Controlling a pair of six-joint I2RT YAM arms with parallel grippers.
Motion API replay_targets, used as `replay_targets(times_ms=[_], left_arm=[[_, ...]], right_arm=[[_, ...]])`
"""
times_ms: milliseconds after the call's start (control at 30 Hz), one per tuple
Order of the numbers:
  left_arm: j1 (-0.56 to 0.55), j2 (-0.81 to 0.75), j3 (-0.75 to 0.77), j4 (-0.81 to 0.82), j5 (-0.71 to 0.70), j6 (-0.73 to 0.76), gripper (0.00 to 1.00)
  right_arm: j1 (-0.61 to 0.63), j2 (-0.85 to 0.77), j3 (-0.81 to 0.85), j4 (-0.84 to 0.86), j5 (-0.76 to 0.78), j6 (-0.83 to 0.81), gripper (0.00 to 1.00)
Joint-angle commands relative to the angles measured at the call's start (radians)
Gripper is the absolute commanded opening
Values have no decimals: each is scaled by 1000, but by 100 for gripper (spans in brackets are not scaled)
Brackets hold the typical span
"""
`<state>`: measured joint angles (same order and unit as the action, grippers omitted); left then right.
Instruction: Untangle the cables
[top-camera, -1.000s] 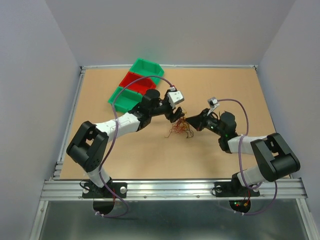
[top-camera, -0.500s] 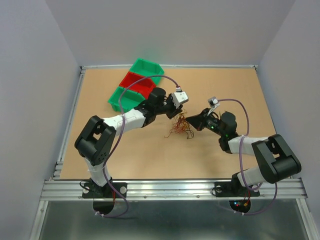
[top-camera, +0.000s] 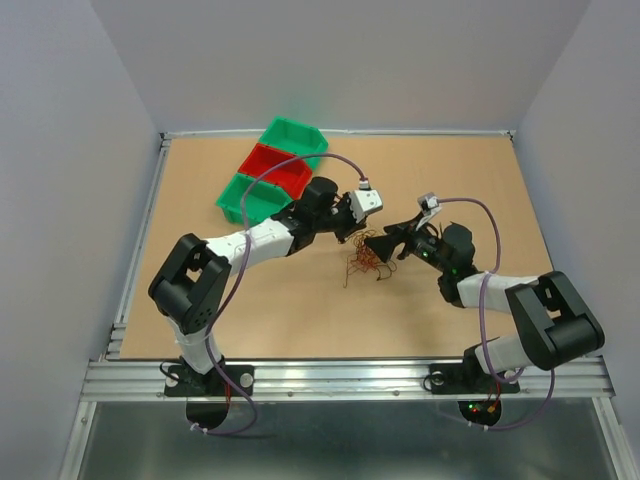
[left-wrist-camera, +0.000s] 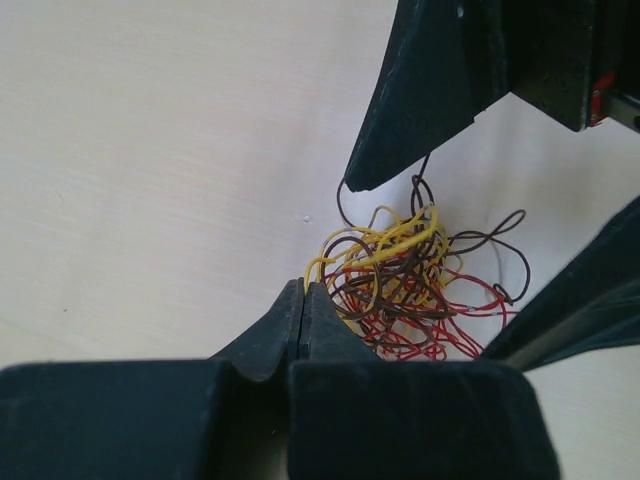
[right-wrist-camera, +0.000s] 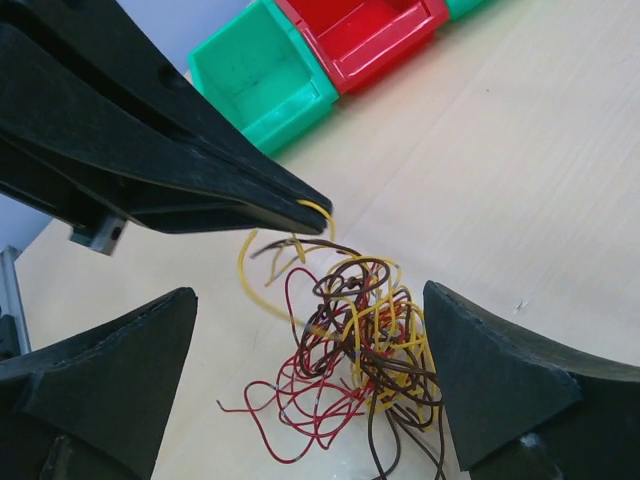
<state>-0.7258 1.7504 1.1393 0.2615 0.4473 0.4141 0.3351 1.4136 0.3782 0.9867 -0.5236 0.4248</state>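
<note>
The cables (top-camera: 367, 262) hang from the left gripper in a small loose clump near the middle of the top view, above the matte, tan, wood-grained desk (top-camera: 450, 180). They are thin, curly wires in red, yellow and dark brown, looped over one another, with the red strands spreading along the lower edge of the clump and the yellow and brown ones arching above.

The left gripper (left-wrist-camera: 303, 288) is clenched. Its smooth black wedge-shaped fingers are pressed flat together at the bottom centre of the left wrist view. In the right wrist view their tapered tip pinches a yellow strand (right-wrist-camera: 262, 285), which curves down from the tip into the clump.

The right gripper (right-wrist-camera: 310, 292) is released and spread wide. Its two broad, matte black triangular fingers (right-wrist-camera: 500, 390) stand at the lower left and lower right of the right wrist view, with the clump between them and touching neither.

At the upper left of the desk three glossy plastic bins sit in a diagonal row, touching: a green bin (top-camera: 293, 135), a red bin (top-camera: 275, 165) and another green bin (top-camera: 243, 197).
</note>
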Motion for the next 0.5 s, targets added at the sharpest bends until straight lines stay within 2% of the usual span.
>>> replay_targets(times_ms=[0,233,300,333,400,433,467], left_arm=[[-1,-109,28,-21,44,-14,0],[-1,-150,43,-41,96,-52,0],[-1,-154,66,-67,103,-69,0],[-1,-155,101,-77,111,-90,0],[-1,-169,154,-126,107,-118,0],[-1,-178,237,-157,94,-135,0],[-1,-190,291,-192,76,-136,0]], right_arm=[[7,30,21,35,10,-52,100],[44,171,97,43,-7,-115,100],[74,205,142,43,11,-129,92],[84,240,157,41,22,-129,75],[93,269,198,41,31,-121,50],[96,297,208,41,55,-101,26],[96,306,212,41,80,-90,19]])
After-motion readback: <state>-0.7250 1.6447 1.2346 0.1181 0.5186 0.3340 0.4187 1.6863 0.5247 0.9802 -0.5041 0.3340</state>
